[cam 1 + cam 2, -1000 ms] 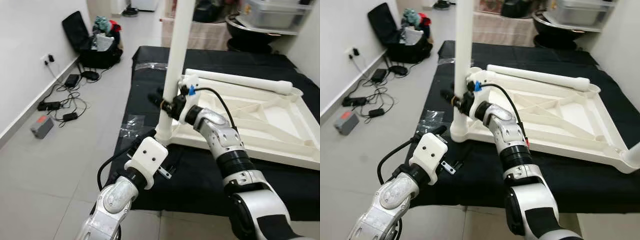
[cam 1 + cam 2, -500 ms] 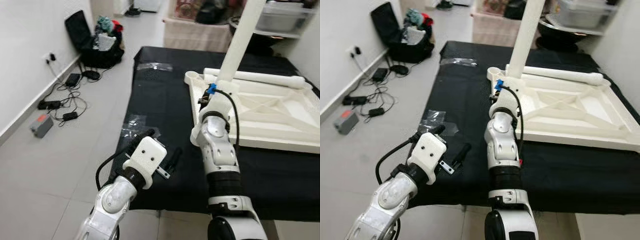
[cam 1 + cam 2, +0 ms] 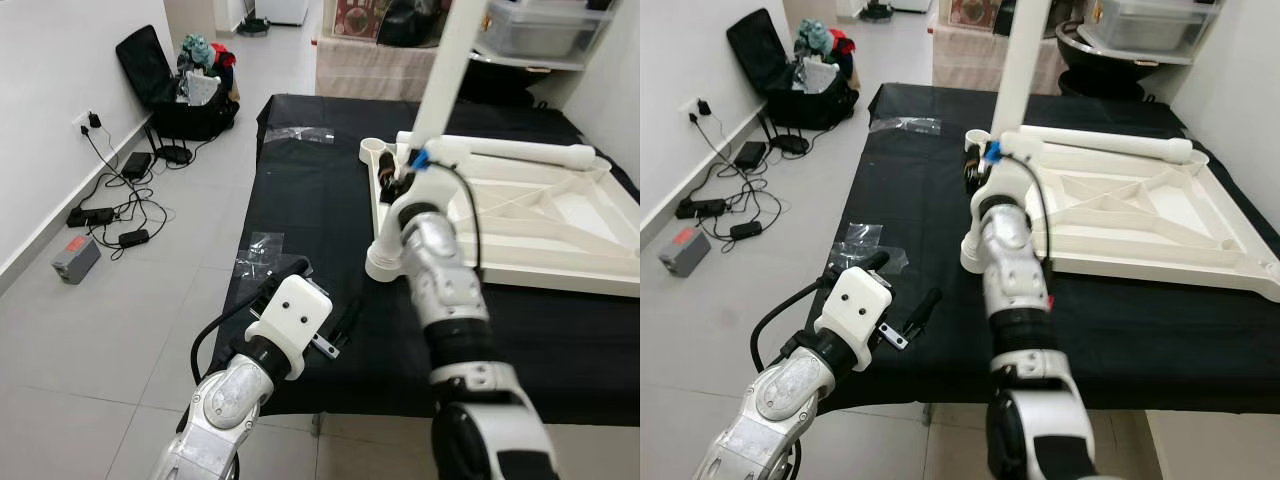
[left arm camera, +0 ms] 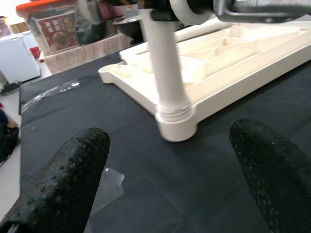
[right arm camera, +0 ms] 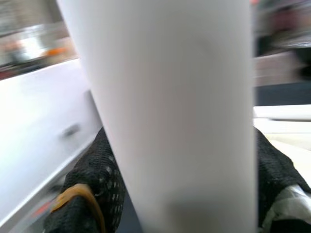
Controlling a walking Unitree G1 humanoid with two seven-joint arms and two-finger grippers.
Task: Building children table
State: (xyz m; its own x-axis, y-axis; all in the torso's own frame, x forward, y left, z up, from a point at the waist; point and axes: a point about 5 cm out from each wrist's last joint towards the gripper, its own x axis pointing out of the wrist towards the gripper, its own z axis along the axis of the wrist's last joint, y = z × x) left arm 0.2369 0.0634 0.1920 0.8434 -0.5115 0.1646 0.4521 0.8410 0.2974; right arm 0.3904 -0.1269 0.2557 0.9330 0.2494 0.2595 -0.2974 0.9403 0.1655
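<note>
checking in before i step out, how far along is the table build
Early stage. The white tabletop lies upside down on the black cloth. One leg lies loose across it. The right hand grips a second leg standing in the near corner socket, so that one is in progress. The left hand hovers open nearby. The remaining legs are still to fit.

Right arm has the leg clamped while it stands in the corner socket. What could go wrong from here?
1. The table leg leans and towers over the right gripper, which holds it low; it may lever out or jam in the corner socket.
2. The upturned tabletop lies loose on the black cloth and could slide.
3. The left gripper hangs open and apart, bracing nothing.
</note>
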